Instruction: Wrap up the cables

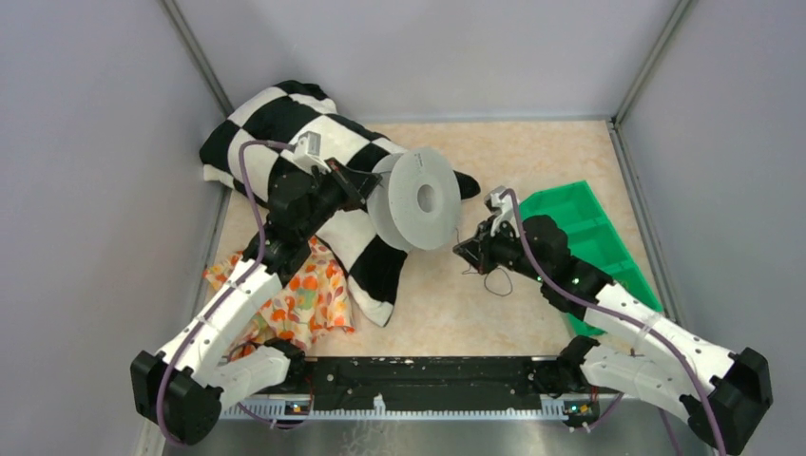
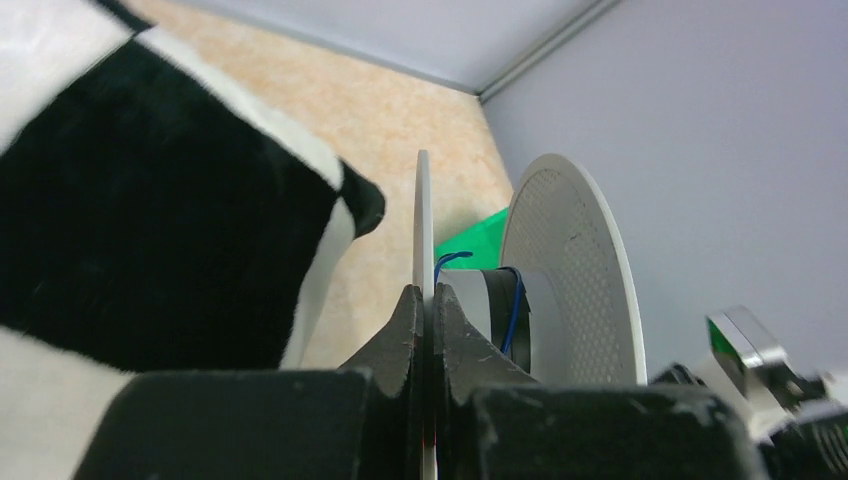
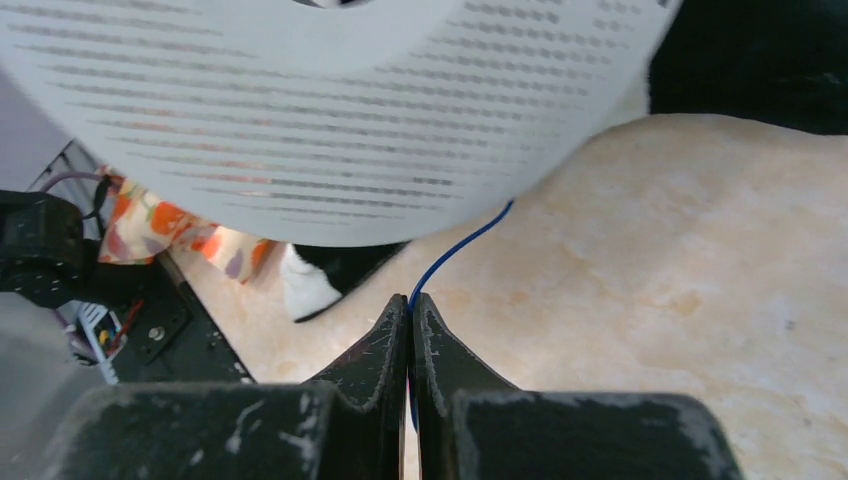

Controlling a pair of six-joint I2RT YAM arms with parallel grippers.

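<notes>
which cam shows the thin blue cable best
Right wrist: the cable is clear, pinched in the right gripper and running up behind the spool. Left wrist shows a turn on the hub; the top view only a faint loop under that gripper.

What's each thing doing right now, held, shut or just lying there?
spool: lifted on edge, flange pinched.
left end effector: shut on the spool's flange.
blue cable: partly wound on the hub, pinched lower down.
right end effector: shut on the blue cable.
checkered pillow: lying down.
floral cloth: crumpled.
green bin: standing upright.
</notes>
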